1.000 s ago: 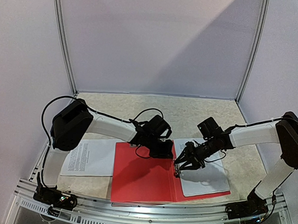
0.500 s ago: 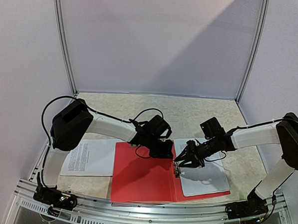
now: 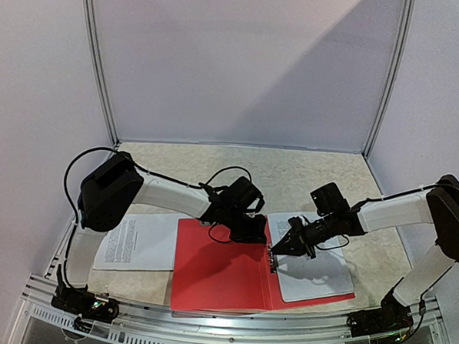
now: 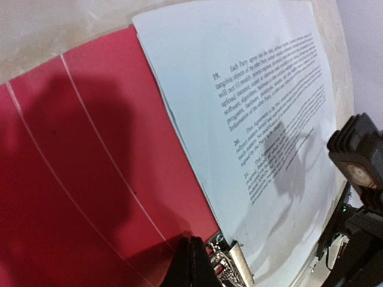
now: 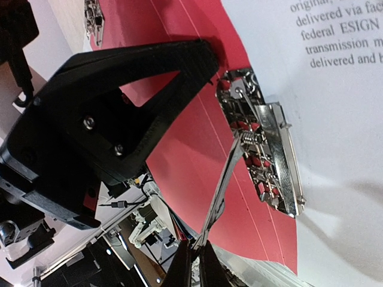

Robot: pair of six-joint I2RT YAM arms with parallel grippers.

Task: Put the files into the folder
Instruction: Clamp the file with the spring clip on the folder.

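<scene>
The red folder (image 3: 216,275) lies open on the table. Printed files (image 3: 316,273) rest on its right cover, beside the metal clip (image 3: 272,260) at the spine. My left gripper (image 3: 251,236) is shut on nothing, with its tips down on the red cover (image 4: 78,149) right by the clip (image 4: 230,263). My right gripper (image 5: 194,254) is shut on the end of the clip's raised metal lever (image 5: 224,179). The lever stands up from the clip (image 5: 269,161) at the edge of the files (image 5: 335,89). Another printed sheet (image 3: 137,242) lies left of the folder, under the left arm.
The folder's near edge reaches the metal rail (image 3: 229,322) at the table's front. White walls close in the left, back and right. Both grippers meet over the spine, a finger's width apart, the left gripper's body (image 5: 119,125) looming beside the lever.
The right gripper has closed from partly open onto the clip's lever, shifting slightly right and down. The left arm has not moved.
</scene>
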